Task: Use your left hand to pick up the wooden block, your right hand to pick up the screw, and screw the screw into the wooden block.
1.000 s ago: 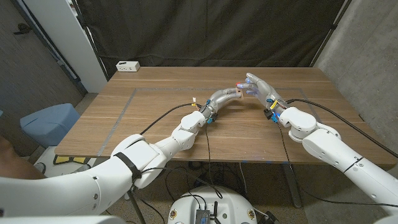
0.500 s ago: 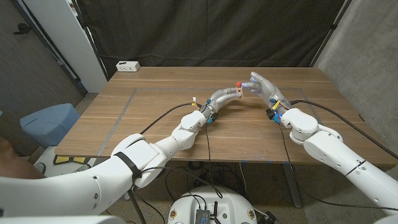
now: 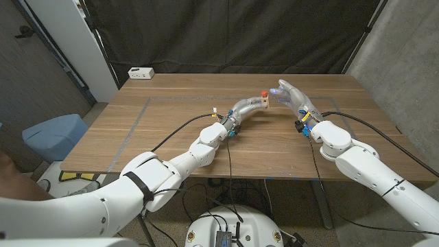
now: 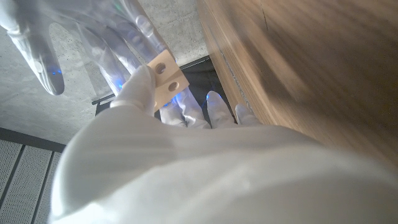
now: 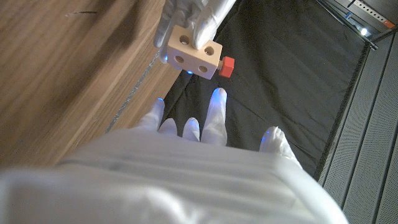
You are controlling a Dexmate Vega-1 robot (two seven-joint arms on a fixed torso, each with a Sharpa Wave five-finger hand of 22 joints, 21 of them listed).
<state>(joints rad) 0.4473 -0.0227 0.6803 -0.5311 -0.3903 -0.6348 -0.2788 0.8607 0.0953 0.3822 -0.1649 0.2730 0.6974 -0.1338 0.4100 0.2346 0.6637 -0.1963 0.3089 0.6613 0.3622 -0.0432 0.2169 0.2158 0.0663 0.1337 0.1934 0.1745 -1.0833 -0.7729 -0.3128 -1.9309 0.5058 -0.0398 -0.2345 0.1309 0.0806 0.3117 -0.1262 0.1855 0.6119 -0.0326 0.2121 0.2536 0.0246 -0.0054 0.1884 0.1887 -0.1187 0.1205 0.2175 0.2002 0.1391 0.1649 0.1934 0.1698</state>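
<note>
My left hand holds a pale wooden block above the middle of the table. The block has round holes in its faces, and a red screw sticks out of one side. In the head view the red screw stands on top of the block. My right hand is just right of the block, fingers spread, holding nothing and a small gap away from the screw. The left wrist view shows the block pinched at my left hand's fingertips, with the right hand behind it.
The wooden table carries a faint taped rectangle outline. A white box sits at the far left corner. Cables run along both forearms. Dark curtains hang behind the table.
My right hand's fingers were on the screw a second ago; they have let go and drawn back slightly to the right, uncovering the red head. The left hand and block stay put.
</note>
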